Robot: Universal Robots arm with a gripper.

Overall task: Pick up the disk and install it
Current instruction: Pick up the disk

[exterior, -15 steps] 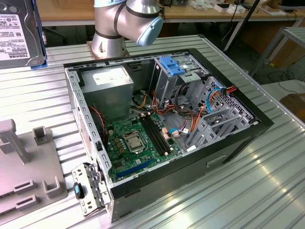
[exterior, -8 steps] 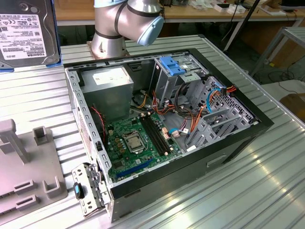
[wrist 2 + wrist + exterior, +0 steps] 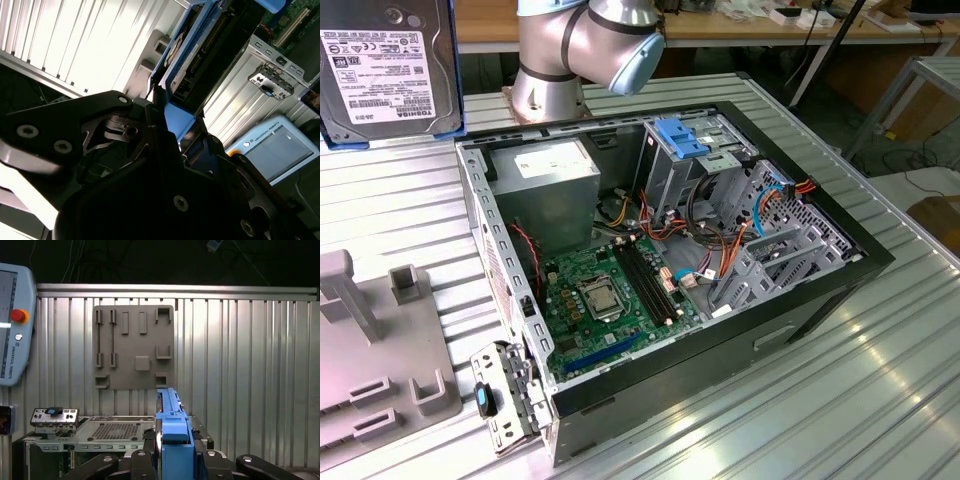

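Note:
The disk [image 3: 385, 65], a dark grey hard drive with a white label and a blue carrier edge below it, hangs high at the exterior view's left, over the ribbed metal table and apart from the open computer case [image 3: 820, 300]. In both wrist views I see it edge-on: the blue carrier [image 3: 170, 435] stands upright between the black fingers [image 3: 142, 460], and the drive body [image 3: 192, 50] juts out past them. My gripper [image 3: 172, 462] [image 3: 172, 122] is shut on the disk's carrier. The grey drive cage with its blue latch [image 3: 685, 135] sits at the back of the case.
The arm's base [image 3: 550, 80] stands behind the case. A grey fixture plate [image 3: 370, 370] [image 3: 135, 347] lies on the table at the exterior view's left. A teach pendant [image 3: 12, 325] [image 3: 275, 145] rests off the table's edge. Cables and a motherboard [image 3: 610, 290] fill the case.

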